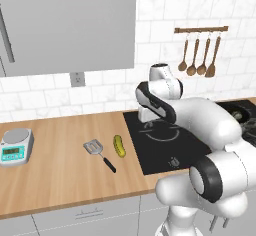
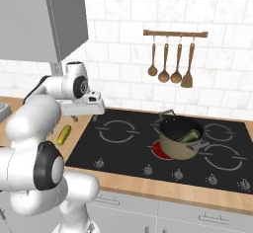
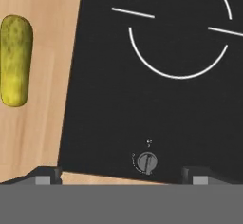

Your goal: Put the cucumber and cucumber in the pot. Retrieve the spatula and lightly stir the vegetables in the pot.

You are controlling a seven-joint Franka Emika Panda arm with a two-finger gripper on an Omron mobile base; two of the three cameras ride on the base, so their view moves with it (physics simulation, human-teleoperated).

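The tool (image 3: 121, 176) hangs above the left part of the black cooktop (image 1: 165, 147), near its front edge. In the hand view its two dark fingertips (image 3: 43, 175) stand wide apart with nothing between them: spread and empty. Below it that view shows a white burner ring (image 3: 179, 28) and one round control knob (image 3: 146, 161).

The yellow-green cucumber (image 1: 119, 145) lies flat on the wooden bench (image 1: 55, 175), just left of the cooktop's edge and not touching it. In the hand view it sits at the left margin, well to the side of the fingertips. It also appears in the right base view (image 2: 63, 135), partly behind the arm.

The spatula (image 1: 98, 153) lies on the bench just left of that cucumber, apart from it, with its slotted metal head toward the wall and its black handle pointing toward the bench's front edge.

The pot (image 2: 181, 138) stands upright on the cooktop, over a burner that glows red (image 2: 157, 150). A dark green cucumber (image 2: 189, 135) rests inside it, toward its right side.

A digital kitchen scale (image 1: 16, 146) sits at the left end of the bench. Four brown wooden utensils (image 2: 170, 64) hang from a rail on the white tiled wall. A grey wall cabinet (image 1: 67, 25) hangs above the bench.
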